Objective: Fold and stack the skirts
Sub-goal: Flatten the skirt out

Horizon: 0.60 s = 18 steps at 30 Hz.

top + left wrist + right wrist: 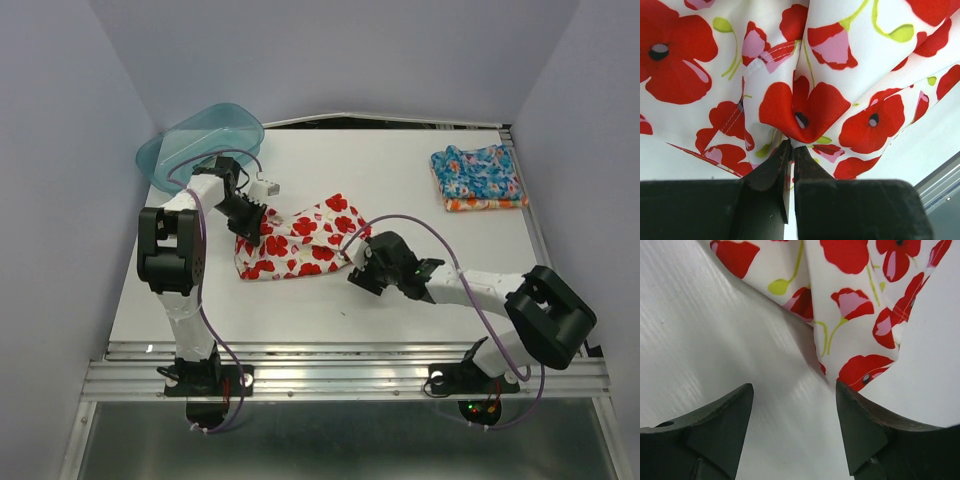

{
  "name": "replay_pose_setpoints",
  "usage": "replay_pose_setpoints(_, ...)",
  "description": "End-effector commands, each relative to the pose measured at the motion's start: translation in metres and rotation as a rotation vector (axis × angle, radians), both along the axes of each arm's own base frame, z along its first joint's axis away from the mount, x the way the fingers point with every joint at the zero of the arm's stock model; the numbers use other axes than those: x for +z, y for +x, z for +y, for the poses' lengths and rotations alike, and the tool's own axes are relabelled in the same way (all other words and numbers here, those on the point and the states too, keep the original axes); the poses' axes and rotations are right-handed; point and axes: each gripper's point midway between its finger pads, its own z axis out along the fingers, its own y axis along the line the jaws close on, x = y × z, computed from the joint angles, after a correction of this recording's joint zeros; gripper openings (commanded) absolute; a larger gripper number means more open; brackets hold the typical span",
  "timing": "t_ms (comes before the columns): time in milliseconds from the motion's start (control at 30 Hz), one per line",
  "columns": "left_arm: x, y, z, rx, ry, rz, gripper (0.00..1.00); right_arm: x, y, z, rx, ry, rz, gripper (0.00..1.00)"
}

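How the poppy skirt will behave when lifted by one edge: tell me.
Probably floppy: the poppy skirt hangs in soft folds where the left gripper pinches it. Likely light, since that small pinch alone gathers the cloth. Pushed, it would probably bunch or slide on the smooth table, not roll.

Poppy skirt (300,243): white, red poppies with pink highlights, dark centres, yellow-green stems and buds. Blue skirt (478,172): blue with multicoloured flowers, white and pink among them. Orange skirt (488,204): only an orange edge shows, pattern unclear. Tub (205,135): translucent teal. Table (400,170): white. Arms (470,288): white, black joints. Walls (330,50): pale lilac-grey.
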Motion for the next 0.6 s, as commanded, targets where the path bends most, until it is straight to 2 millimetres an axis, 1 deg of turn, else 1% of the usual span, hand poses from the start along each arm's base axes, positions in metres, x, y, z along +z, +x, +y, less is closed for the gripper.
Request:
replay_pose_setpoints(0,0.018,0.003,-0.002,-0.004,-0.019,-0.033,0.00,-0.016,0.003,-0.003,-0.022,-0.006,-0.016,0.70)
replay_pose_setpoints(33,0.017,0.004,-0.003,-0.006,-0.019,-0.036,0.00,-0.022,0.009,-0.011,-0.063,-0.037,-0.039,0.68)
replay_pose_setpoints(67,0.017,0.004,-0.002,-0.005,-0.018,-0.036,0.00,-0.023,0.014,-0.014,-0.082,-0.046,-0.063,0.67)
replay_pose_setpoints(200,0.015,0.004,-0.001,-0.006,-0.011,-0.032,0.00,-0.020,0.032,-0.018,-0.138,-0.044,-0.168,0.60)
replay_pose_setpoints(233,0.015,0.004,0.000,-0.007,-0.008,-0.031,0.00,-0.022,0.035,-0.022,-0.154,-0.068,-0.185,0.56)
replay_pose_setpoints(300,0.014,0.004,0.000,-0.007,-0.006,-0.031,0.00,-0.022,0.040,-0.023,-0.166,-0.073,-0.208,0.49)
replay_pose_setpoints(333,0.015,0.005,0.000,-0.007,-0.006,-0.034,0.00,-0.023,0.041,-0.024,-0.167,-0.082,-0.216,0.39)
replay_pose_setpoints(400,0.014,0.004,0.001,-0.006,-0.006,-0.030,0.00,-0.025,0.044,-0.027,-0.182,-0.097,-0.227,0.29)
replay_pose_setpoints(433,0.015,0.004,0.000,-0.009,-0.006,-0.032,0.00,-0.027,0.044,-0.028,-0.185,-0.104,-0.228,0.22)
replay_pose_setpoints(467,0.014,0.005,0.001,-0.007,-0.003,-0.033,0.00,-0.025,0.045,-0.030,-0.190,-0.111,-0.236,0.05)
replay_pose_setpoints(500,0.016,0.005,0.002,-0.006,0.000,-0.038,0.00,-0.022,0.045,-0.030,-0.190,-0.109,-0.244,0.01)
replay_pose_setpoints(567,0.021,0.006,0.003,-0.007,0.007,-0.056,0.00,-0.015,0.044,-0.032,-0.182,-0.104,-0.260,0.01)
